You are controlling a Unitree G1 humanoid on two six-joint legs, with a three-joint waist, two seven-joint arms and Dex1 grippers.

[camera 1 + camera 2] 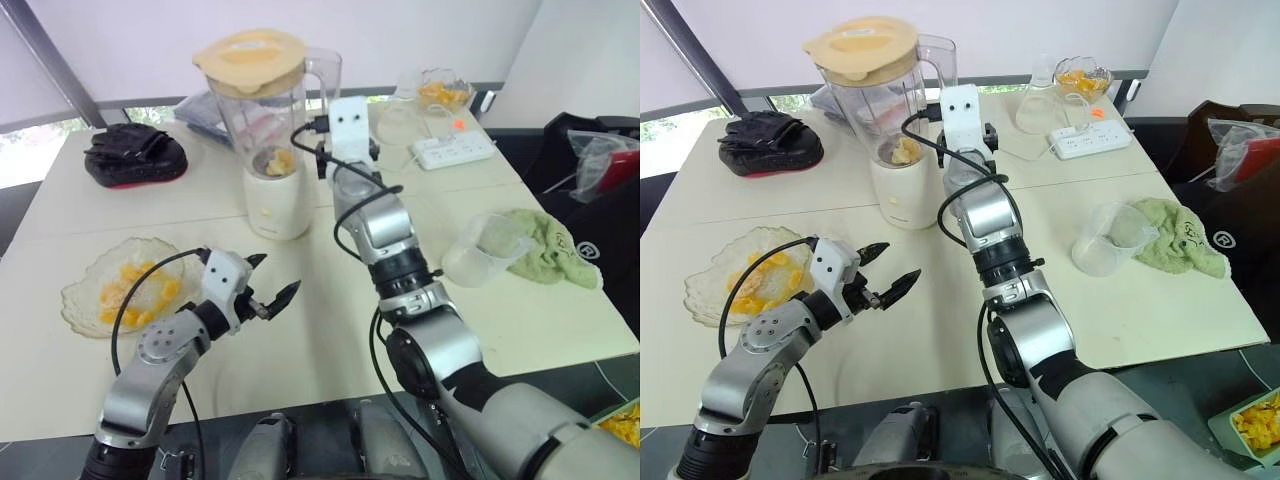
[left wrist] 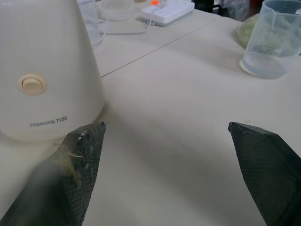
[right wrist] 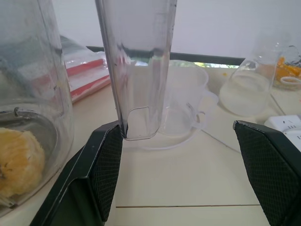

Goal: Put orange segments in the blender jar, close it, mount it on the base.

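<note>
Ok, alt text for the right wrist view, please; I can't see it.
The right gripper is open, the handle of the blender jar rising close by one finger, ungripped. Orange segments lie in the jar's bottom; a glass flask and power strip sit on the table behind.

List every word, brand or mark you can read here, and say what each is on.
"Joyoung 九阳": on the base, under its round button.
Dark mark on the green cloth: too small to read.
White emblem on the black bag: too small to read.
</note>
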